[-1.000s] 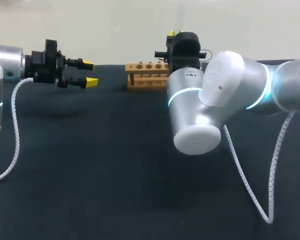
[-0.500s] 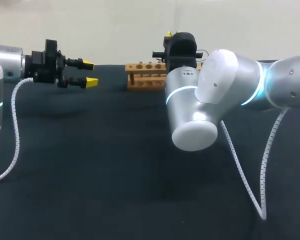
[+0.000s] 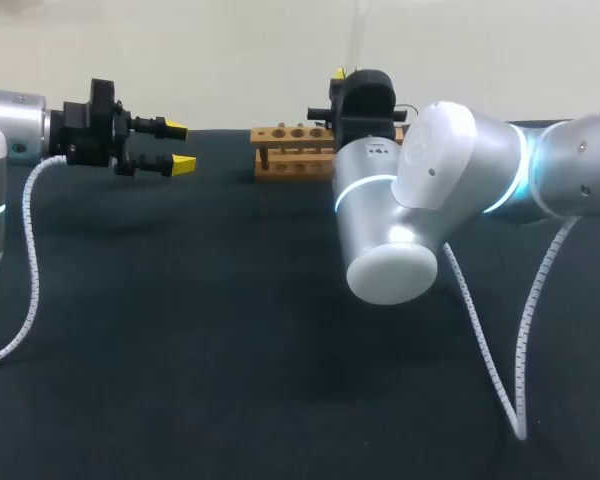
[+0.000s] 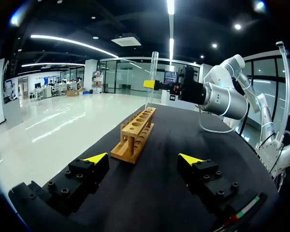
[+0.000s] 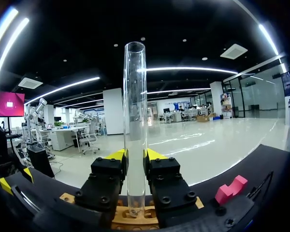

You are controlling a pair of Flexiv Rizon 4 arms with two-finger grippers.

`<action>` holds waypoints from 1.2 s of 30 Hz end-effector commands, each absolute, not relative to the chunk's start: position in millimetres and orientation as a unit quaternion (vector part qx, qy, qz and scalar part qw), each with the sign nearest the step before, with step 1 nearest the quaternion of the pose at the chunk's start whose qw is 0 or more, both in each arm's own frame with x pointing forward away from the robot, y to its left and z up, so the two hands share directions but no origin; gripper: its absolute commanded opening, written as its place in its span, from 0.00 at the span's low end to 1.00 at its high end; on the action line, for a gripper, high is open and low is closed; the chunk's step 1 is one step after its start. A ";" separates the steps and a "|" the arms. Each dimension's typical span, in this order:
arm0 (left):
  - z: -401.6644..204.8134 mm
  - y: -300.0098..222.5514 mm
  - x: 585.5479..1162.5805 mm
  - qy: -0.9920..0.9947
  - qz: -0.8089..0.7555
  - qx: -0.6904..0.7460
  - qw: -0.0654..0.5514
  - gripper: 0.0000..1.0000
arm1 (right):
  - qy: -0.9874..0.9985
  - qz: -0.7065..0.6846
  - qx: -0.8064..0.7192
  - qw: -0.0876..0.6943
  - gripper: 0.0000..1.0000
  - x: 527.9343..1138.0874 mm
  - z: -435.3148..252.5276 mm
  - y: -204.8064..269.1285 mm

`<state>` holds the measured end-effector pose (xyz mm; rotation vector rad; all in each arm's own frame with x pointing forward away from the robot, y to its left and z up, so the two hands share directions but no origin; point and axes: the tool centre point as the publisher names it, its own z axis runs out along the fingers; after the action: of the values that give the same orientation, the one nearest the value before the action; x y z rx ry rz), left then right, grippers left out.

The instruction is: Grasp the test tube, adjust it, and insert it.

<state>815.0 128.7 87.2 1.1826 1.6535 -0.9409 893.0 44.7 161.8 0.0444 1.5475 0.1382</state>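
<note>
In the head view the right arm hides most of the right gripper; its wrist view settles it — both fingers are clamped on the upright test tube, low on its length, the bottom end right over the wooden rack, though I cannot tell whether it sits in a hole. A pink block sits on the right gripper. The left wrist view shows the rack's row of holes, the tube at the far end — and the left gripper well back, fingers spread apart
</note>
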 end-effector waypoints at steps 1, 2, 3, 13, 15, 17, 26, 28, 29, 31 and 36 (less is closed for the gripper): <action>86.0 128.8 814.2 0.663 -0.377 0.475 0.438 1.00 | 0.696 0.075 0.009 0.714 0.00 894.0 158.6 41.8; 86.0 128.8 814.2 0.663 -0.377 0.475 0.438 1.00 | 0.697 0.075 0.009 0.713 0.00 894.1 157.9 41.4; 86.0 128.8 814.2 0.663 -0.377 0.475 0.438 1.00 | 0.698 0.075 0.009 0.713 0.00 894.2 157.2 41.0; 86.0 128.8 814.2 0.663 -0.377 0.475 0.438 1.00 | 0.702 0.075 0.009 0.709 0.00 895.2 153.8 38.5; 86.0 128.8 814.2 0.663 -0.377 0.475 0.438 1.00 | 0.702 0.076 0.009 0.708 0.00 895.4 153.3 37.9; 86.0 128.8 814.2 0.663 -0.377 0.475 0.438 1.00 | 0.703 0.075 0.009 0.707 0.00 895.7 152.5 37.1; 86.0 128.8 814.2 0.663 -0.377 0.475 0.438 1.00 | 0.703 0.074 0.009 0.708 0.00 899.0 151.8 33.0; 86.0 128.8 814.2 0.663 -0.377 0.475 0.438 1.00 | 0.703 0.074 0.009 0.708 0.00 899.7 151.0 31.7; 86.0 128.8 814.2 0.663 -0.377 0.475 0.438 1.00 | 0.703 0.074 0.009 0.707 0.00 899.9 150.5 31.2; 86.0 128.8 814.2 0.663 -0.377 0.475 0.438 1.00 | 0.703 0.074 0.009 0.707 0.00 900.0 149.7 29.8; 86.0 128.8 814.2 0.663 -0.377 0.475 0.438 1.00 | 0.703 0.071 0.012 0.708 0.00 900.1 148.2 25.9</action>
<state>815.0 128.7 87.2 1.1826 1.6535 -0.9409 900.3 29.0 150.3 0.0523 1.5711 0.1286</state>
